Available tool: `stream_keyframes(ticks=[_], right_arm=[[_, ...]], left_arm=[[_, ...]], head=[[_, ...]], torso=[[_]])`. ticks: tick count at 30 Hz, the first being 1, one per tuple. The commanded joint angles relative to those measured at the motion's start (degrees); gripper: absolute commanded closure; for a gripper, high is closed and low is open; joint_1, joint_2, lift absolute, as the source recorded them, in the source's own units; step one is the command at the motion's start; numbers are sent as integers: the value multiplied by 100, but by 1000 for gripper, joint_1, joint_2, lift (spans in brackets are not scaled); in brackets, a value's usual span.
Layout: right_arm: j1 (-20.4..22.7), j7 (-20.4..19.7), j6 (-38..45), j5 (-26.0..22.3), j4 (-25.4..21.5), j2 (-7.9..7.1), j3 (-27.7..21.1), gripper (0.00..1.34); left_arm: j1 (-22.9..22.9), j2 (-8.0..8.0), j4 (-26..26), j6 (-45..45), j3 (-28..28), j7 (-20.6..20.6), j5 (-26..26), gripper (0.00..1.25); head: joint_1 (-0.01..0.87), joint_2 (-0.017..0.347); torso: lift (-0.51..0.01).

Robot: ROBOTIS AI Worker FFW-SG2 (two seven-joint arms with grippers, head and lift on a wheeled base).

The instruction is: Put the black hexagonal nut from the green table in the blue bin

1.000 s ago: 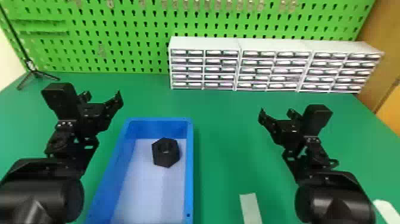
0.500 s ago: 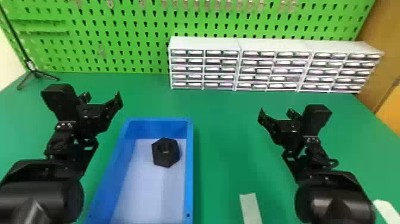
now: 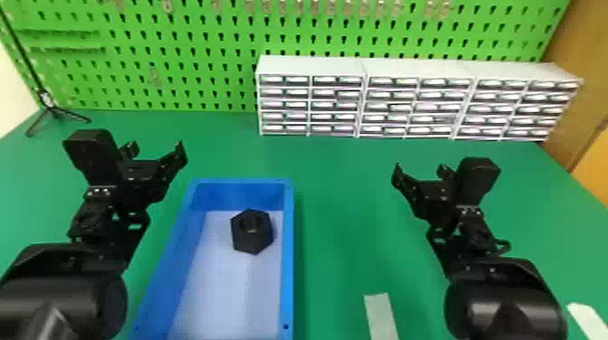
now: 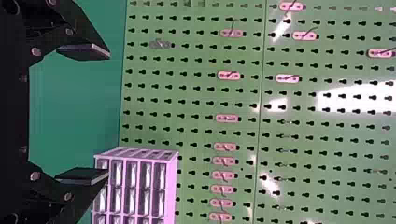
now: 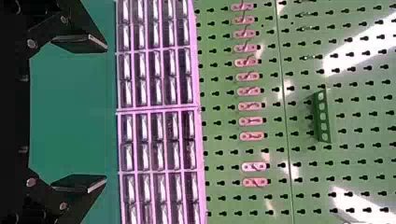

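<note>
1 black hexagonal nut point(image 3: 253, 243) lies on the floor of the blue bin point(image 3: 288, 271), hole up, toward the far end & nearer the R wall. L gripper point(image 3: 156, 150) is over the green table point(image 3: 348, 203), L of the bin; R gripper point(image 3: 420, 170) is on the bin's other side, well apart from it. Each has its 2 fingers spread wide, w/ green btwn them in the wrist views. At the back: 3 white drawer units point(image 3: 312, 104) in a row, pegboard point(image 3: 217, 68) behind, tripod point(image 3: 53, 110) far L.
</note>
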Motion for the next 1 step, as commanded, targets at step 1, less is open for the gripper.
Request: stream_keyframes(ticks=[1], right_arm=[[11,0,0,-9,0,3,-2,291]], left_arm=[[5,0,0,0,5,0,1,371]], head=[[686,28]], torso=[[-96]])
